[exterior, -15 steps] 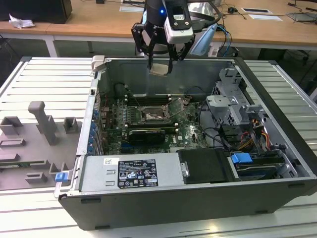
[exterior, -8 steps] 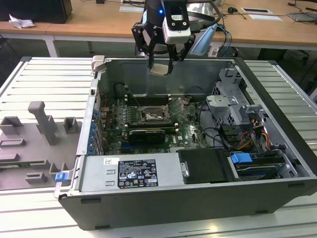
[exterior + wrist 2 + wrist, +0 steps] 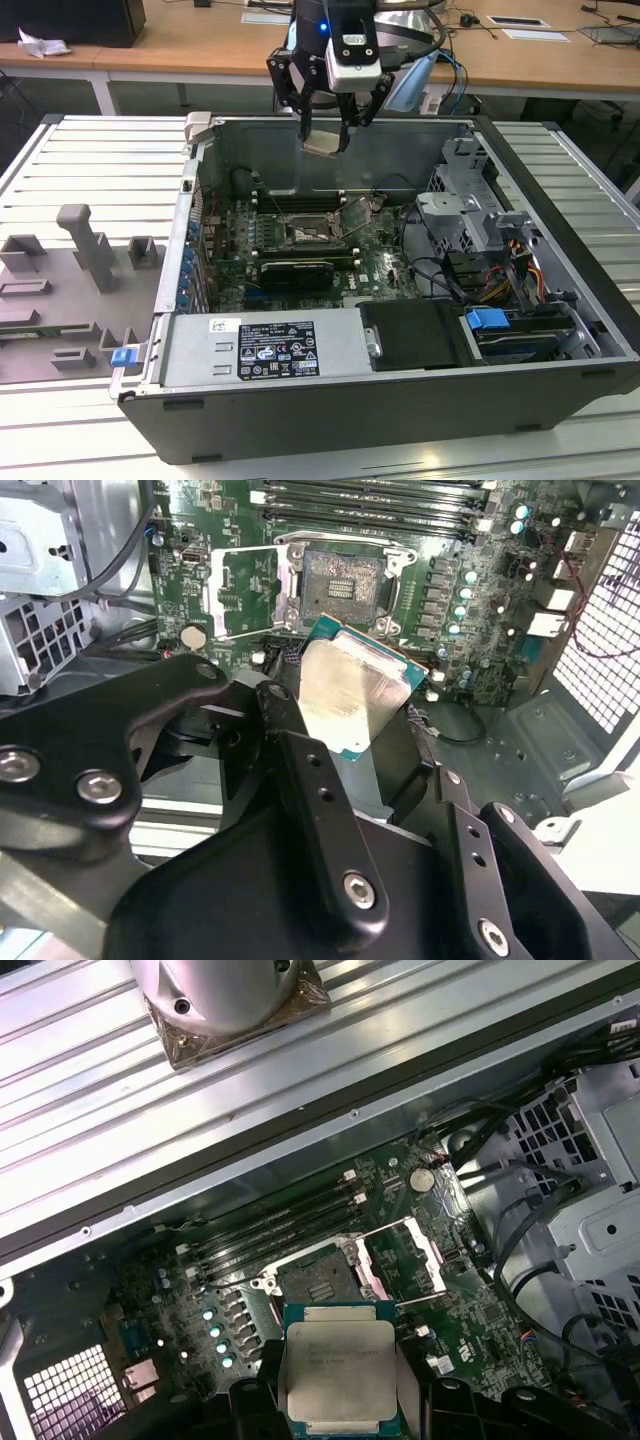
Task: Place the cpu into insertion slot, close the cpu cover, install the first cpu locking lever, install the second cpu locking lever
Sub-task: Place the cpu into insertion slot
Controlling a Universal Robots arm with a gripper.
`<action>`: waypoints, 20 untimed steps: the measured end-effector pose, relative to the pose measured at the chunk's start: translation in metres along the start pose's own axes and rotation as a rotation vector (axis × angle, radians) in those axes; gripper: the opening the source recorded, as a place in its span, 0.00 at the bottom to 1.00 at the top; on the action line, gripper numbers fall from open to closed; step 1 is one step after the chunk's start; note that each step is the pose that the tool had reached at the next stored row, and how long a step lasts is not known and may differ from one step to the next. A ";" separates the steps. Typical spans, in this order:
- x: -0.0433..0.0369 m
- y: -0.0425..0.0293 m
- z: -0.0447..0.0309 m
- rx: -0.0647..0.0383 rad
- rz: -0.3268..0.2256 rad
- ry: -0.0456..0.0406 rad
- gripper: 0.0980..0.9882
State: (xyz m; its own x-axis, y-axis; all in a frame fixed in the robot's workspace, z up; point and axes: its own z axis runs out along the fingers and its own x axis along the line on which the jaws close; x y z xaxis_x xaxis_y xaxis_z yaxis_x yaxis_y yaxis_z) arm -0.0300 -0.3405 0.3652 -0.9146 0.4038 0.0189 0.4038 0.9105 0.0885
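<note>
My gripper [image 3: 323, 133] hangs above the open computer case [image 3: 560, 230], shut on the cpu [image 3: 322, 141], a small square chip with a pale metallic face. In both wrist views the cpu [image 3: 350, 690] [image 3: 340, 1370] sits between the black fingers [image 3: 300, 760], tilted and clear of the board. The insertion slot [image 3: 308, 233] [image 3: 340, 580] [image 3: 312, 1282] lies bare on the green motherboard below, its dark square exposed. The cpu cover [image 3: 240, 590] [image 3: 405, 1255], a thin silver frame, is flipped open beside the slot.
Long black memory slots [image 3: 300, 200] run behind the socket. A drive cage [image 3: 470, 200] with cables fills the case at the exterior view's right. The power supply [image 3: 265, 350] lies along the front. Grey fixture blocks [image 3: 90, 260] stand on the table at the exterior view's left.
</note>
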 end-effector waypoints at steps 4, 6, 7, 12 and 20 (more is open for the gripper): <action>0.0000 -0.0001 0.0007 -0.001 0.034 -0.0031 0.48; 0.0000 -0.0001 0.0008 -0.001 0.064 -0.0057 0.48; 0.0000 -0.0001 0.0008 -0.002 0.076 -0.0068 0.48; 0.0000 -0.0001 0.0015 -0.004 0.173 -0.0154 0.48; -0.0001 -0.0002 0.0025 -0.006 0.297 -0.0266 0.48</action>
State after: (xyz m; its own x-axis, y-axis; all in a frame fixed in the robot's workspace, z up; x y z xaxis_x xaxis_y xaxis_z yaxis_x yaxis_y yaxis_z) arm -0.0300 -0.3405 0.3627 -0.7554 0.6550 0.0188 0.6538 0.7514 0.0885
